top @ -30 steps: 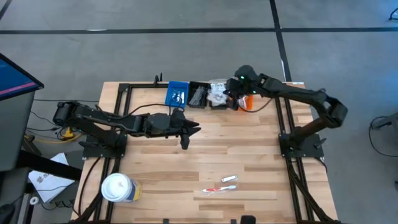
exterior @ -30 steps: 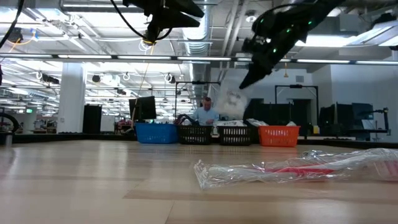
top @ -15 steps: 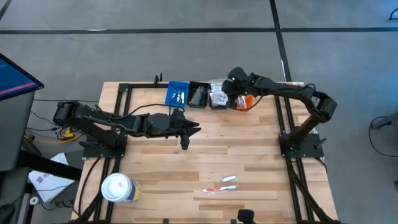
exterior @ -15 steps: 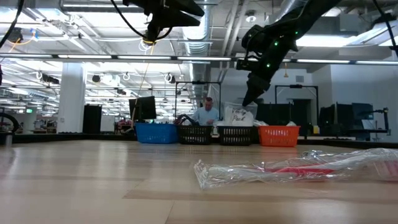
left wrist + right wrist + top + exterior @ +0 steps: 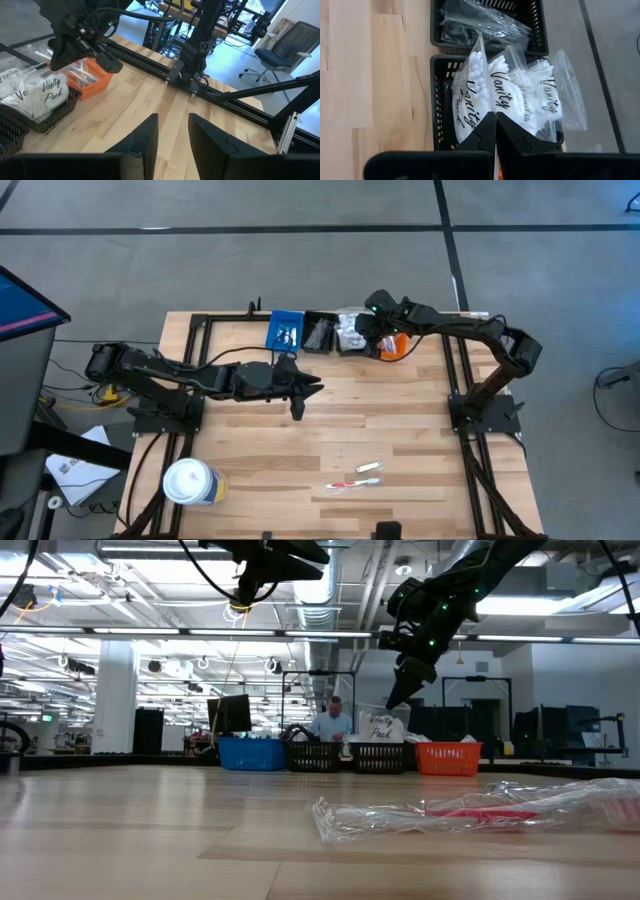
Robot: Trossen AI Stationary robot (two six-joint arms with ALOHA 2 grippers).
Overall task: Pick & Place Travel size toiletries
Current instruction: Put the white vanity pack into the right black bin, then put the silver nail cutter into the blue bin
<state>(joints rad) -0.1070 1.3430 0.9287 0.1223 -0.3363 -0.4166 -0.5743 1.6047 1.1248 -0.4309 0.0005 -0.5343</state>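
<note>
Right wrist view: right gripper (image 5: 495,131) pinches Vanity Pack sachet (image 5: 472,102) over black bin (image 5: 440,107), centre frame; release next

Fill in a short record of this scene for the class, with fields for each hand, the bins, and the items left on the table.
right hand: fingers together, above the black bin of vanity packs
left hand: open, empty, waiting mid-table
bins: blue bin, two black, orange bin, in a row at the far edge
left to pick: wrapped red toothbrush and small sachet near the front edge
other: white tub at the front left corner
</note>
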